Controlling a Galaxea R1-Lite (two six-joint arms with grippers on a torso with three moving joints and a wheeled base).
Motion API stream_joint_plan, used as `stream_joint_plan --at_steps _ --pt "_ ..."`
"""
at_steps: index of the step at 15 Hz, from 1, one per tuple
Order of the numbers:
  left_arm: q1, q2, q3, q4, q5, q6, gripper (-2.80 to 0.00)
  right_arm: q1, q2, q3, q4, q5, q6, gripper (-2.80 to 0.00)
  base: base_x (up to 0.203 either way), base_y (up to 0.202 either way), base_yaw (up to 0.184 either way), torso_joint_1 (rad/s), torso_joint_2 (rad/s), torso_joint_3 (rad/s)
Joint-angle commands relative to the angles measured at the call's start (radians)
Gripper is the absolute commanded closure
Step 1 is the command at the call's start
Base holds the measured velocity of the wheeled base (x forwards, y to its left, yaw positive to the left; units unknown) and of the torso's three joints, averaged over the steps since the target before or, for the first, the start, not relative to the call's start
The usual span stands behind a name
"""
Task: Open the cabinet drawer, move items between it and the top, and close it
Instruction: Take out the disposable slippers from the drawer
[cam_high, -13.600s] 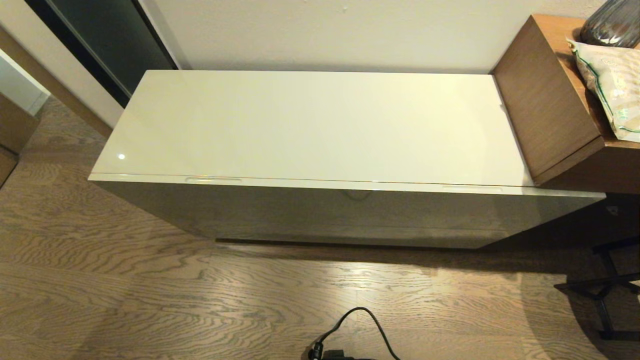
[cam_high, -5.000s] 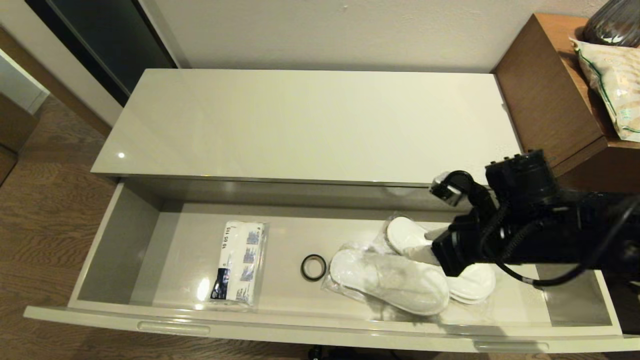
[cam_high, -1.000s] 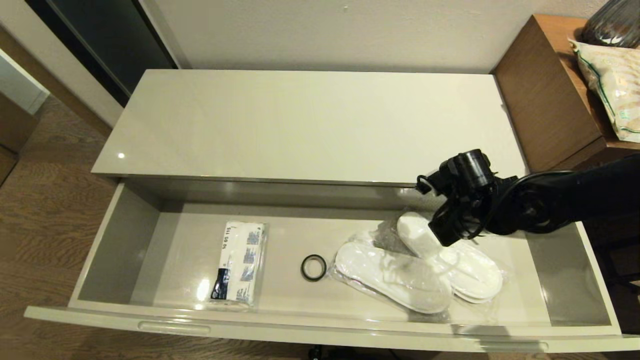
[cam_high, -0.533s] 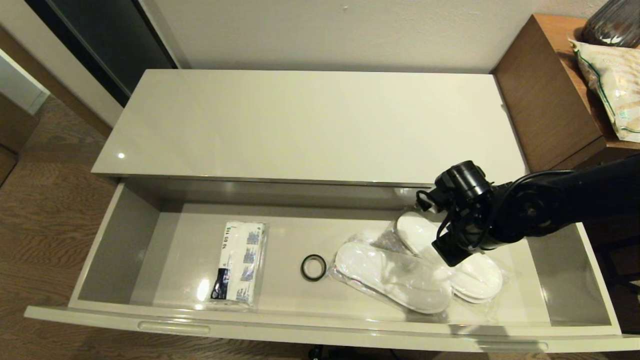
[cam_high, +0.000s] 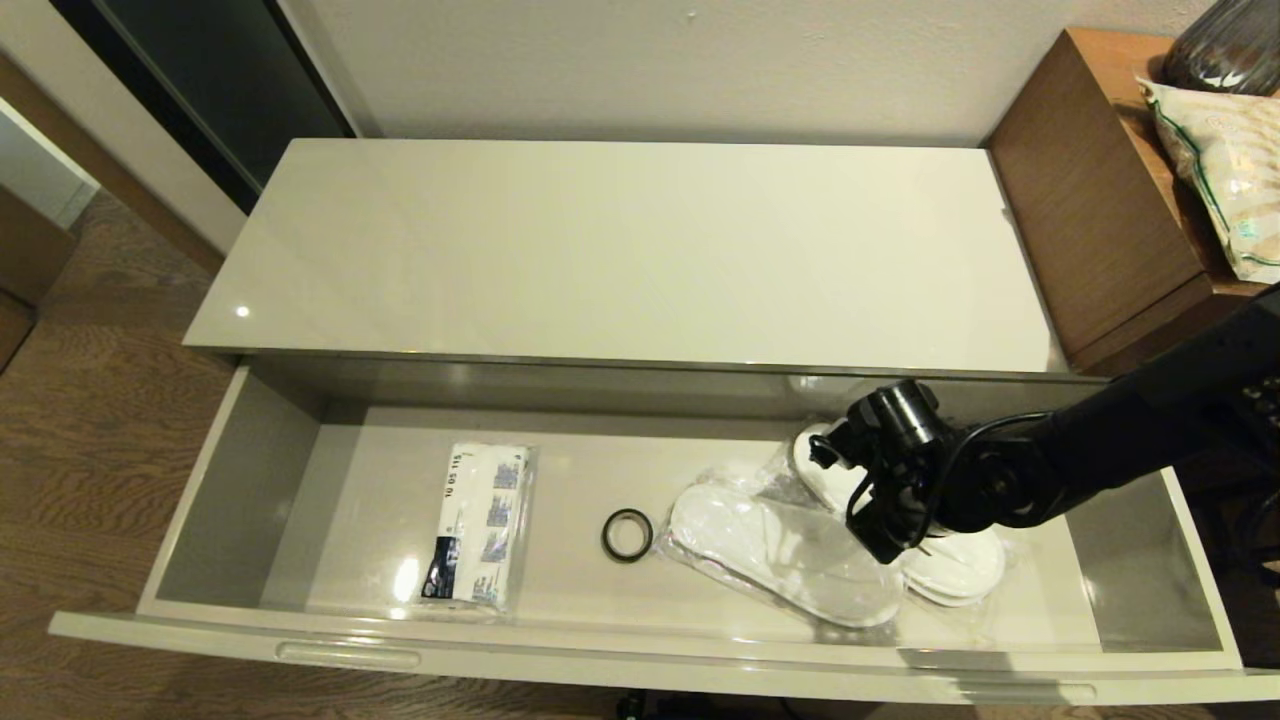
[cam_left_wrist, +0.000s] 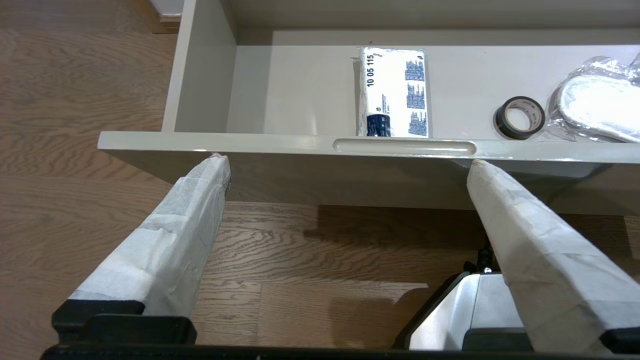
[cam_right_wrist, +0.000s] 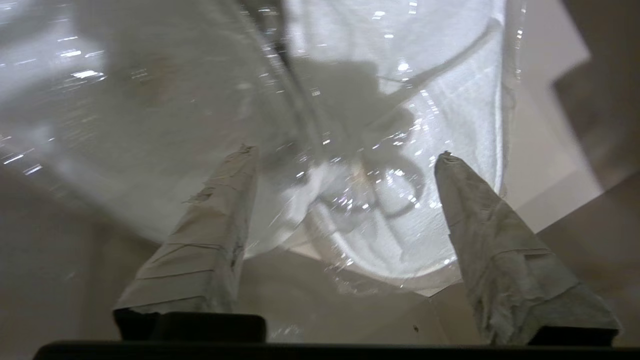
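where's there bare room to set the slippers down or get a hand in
The cabinet top is bare end to end. In the drawer, free floor lies left of the white packet and by the right wall. It is crowded from the black ring across both slipper bags, where the open right gripper hangs.

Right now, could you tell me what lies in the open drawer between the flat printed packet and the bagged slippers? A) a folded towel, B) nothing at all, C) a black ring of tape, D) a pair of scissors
C: a black ring of tape lies on the drawer floor, with the printed packet on one side and the bagged slippers on the other.
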Motion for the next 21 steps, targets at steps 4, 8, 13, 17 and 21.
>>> stream_joint_plan --at_steps 4,8,13,17,21 --pt "0.0 0.001 0.0 0.0 0.0 0.0 -2.8 -0.025 0.119 0.043 -0.245 -0.066 -0.01 -2.8 0.0 0.0 0.0 0.0 0.0 0.0" --pt "0.0 0.001 0.0 -0.001 0.0 0.0 -2.8 -0.025 0.183 0.068 -0.41 -0.105 -0.042 -2.8 0.0 0.0 0.0 0.0 0.0 0.0" --pt "0.0 0.001 0.0 0.0 0.0 0.0 -2.8 -0.023 0.2 0.094 -0.451 -0.106 -0.045 -2.8 0.0 0.0 0.0 0.0 0.0 0.0" --pt "0.0 0.001 0.0 0.0 0.0 0.0 -2.8 -0.019 0.172 0.068 -0.445 -0.136 -0.052 0.0 0.0 0.0 0.0 0.0 0.0 0.0" --pt "0.0 0.001 0.0 0.0 0.0 0.0 -2.8 -0.02 0.085 0.04 -0.357 -0.133 -0.06 0.0 0.0 0.0 0.0 0.0 0.0 0.0"
